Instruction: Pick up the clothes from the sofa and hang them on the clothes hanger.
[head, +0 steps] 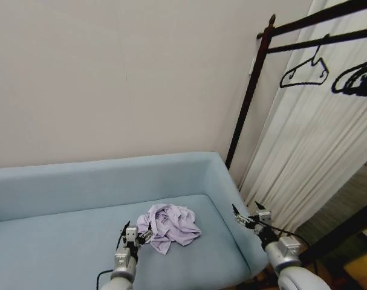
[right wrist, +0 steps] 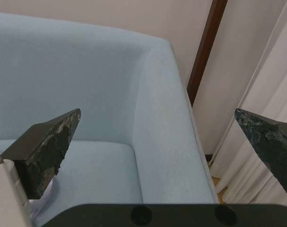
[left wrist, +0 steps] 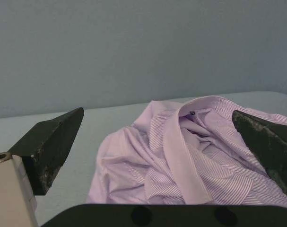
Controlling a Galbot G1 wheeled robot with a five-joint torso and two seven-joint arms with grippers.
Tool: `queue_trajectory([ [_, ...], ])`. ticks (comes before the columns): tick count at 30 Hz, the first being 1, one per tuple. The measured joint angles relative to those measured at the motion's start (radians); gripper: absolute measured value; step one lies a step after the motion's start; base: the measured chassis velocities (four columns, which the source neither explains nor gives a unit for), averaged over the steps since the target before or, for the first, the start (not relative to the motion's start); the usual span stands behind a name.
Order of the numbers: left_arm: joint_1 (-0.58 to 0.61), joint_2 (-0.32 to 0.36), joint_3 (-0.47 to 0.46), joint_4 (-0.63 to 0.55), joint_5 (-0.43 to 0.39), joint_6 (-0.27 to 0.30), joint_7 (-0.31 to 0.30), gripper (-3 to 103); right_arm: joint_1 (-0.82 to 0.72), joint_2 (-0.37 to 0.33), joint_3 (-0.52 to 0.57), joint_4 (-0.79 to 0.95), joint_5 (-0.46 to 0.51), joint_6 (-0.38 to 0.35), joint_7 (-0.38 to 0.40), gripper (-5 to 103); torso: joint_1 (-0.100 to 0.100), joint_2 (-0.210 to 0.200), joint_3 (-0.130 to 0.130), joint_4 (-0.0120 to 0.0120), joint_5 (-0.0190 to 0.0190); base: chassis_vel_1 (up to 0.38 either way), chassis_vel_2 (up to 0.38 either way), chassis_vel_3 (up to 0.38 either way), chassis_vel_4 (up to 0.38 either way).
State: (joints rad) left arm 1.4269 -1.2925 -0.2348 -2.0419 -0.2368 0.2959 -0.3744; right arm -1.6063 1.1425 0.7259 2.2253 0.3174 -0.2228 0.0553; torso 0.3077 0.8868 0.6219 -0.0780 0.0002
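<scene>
Hovers with left end effector (head: 138, 232) spread open at edge of crumpled lilac shirt (head: 171, 225) on pale blue sofa (head: 62, 187); holds right end effector (head: 245, 208) open near armrest (right wrist: 167, 142); cannot read collar tag (left wrist: 192, 112).

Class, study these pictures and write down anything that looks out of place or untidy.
One thing stands out: a lilac shirt lies crumpled in a heap on the sofa seat, while a hanger on the rack hangs empty. The left hand is open at the shirt's edge; the right hand is open near the sofa's armrest.
</scene>
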Motion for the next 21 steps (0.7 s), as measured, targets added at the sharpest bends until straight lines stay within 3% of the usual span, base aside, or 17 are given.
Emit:
queue_trajectory([
  [5,-0.082,-0.003,0.082,0.095,-0.036,0.007,-0.046,100,-0.003,-0.043,-0.005,-0.017,0.027,0.006,0.023,100,0.000,0.000,0.000,0.0000,0.0000,0.000,0.000,0.000,0.000],
  [11,-0.190,-0.055,0.171,0.251,-0.069,0.025,-0.145,100,-0.001,-0.067,-0.009,-0.022,0.039,0.006,0.036,100,0.000,0.000,0.000,0.0001,-0.0001,0.000,0.000,0.000,0.000],
  [21,-0.257,-0.111,0.195,0.397,-0.088,0.007,-0.175,100,-0.015,-0.059,0.001,-0.031,0.040,0.014,0.039,100,0.000,0.000,0.000,0.0001,0.0000,0.000,0.000,0.000,0.000],
])
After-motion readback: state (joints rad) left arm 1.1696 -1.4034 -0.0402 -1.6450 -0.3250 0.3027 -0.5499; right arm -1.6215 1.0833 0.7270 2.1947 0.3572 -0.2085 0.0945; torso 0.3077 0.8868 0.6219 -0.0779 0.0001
